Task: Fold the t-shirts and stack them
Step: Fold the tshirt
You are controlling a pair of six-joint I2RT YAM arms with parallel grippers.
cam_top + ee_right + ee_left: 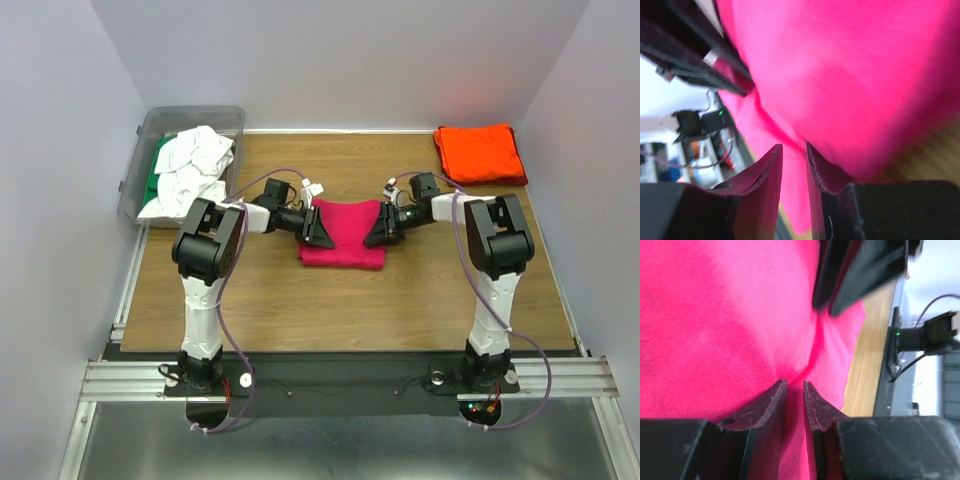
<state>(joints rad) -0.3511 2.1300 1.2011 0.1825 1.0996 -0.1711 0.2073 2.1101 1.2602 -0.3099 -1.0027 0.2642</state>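
Observation:
A magenta-pink t-shirt (pixel 345 235) lies partly folded in the middle of the table. My left gripper (pixel 318 228) is at its left edge and my right gripper (pixel 381 228) at its right edge, facing each other. In the left wrist view the jaws (pixel 795 383) stand narrowly apart, pinching a crease of the pink cloth (pixel 730 315). In the right wrist view the jaws (pixel 794 146) hold a fold of the pink cloth (pixel 850 75) slightly off the wood. A folded orange-red t-shirt (pixel 478 153) lies at the back right corner.
A clear grey plastic bin (pixel 150 150) stands at the back left, holding crumpled white t-shirts (pixel 190 170) over a green one (pixel 162 160). White walls close in the table on three sides. Bare wood (pixel 340 310) lies in front of the pink shirt.

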